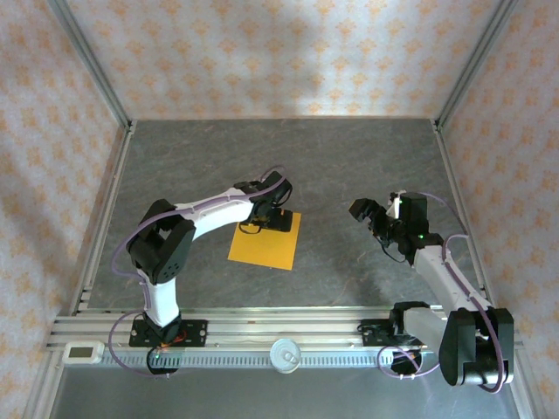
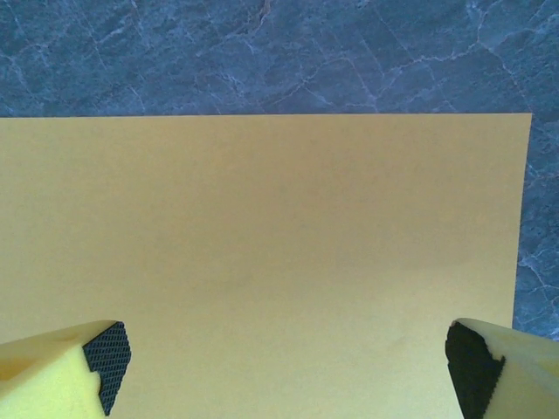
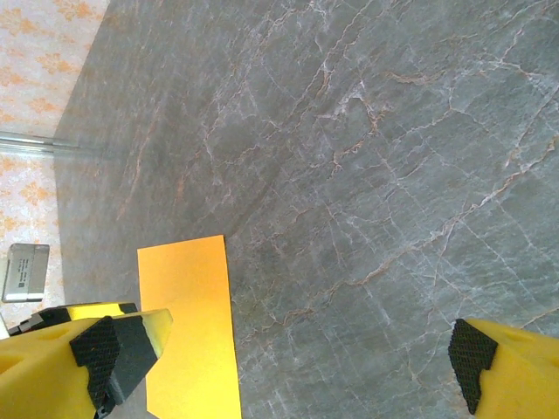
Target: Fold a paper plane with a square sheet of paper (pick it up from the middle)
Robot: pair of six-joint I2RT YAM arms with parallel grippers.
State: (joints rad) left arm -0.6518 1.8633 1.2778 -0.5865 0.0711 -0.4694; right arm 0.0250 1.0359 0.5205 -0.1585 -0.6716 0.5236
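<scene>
The square sheet of paper (image 1: 262,246) lies flat and unfolded on the table (image 1: 349,157); the left hand (image 2: 288,367) hangs over its far part, released, 2 fingers spread wide with nothing between them; the right hand (image 3: 288,353) is open too, well apart. Risk: flat thin paper offers no edge to catch, so closing fingers may skid or crumple it.
</scene>
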